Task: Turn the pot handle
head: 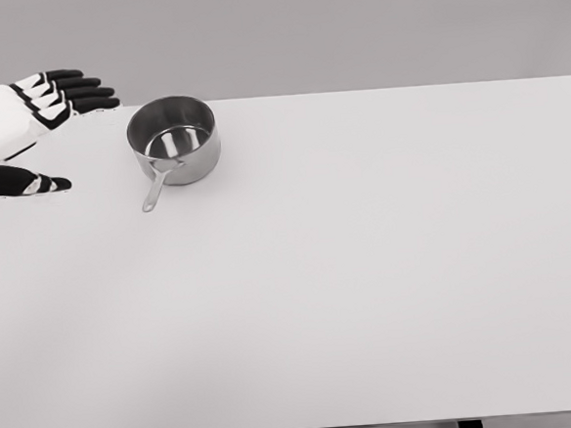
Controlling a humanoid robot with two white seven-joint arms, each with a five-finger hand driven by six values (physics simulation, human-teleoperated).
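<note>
The left robot hand (34, 124) hovers at the far left with fingers spread, holding nothing. Just to its right, the pot (174, 138) stands upright on the desk (368, 267), untouched. Its handle (154, 190) points toward the robot, so the rotation seems not yet begun.

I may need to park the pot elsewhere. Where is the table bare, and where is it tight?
Bare: everything right of the pot and toward the near edge of the table. Tight: the far left corner, where the open left hand hovers beside the pot.
</note>
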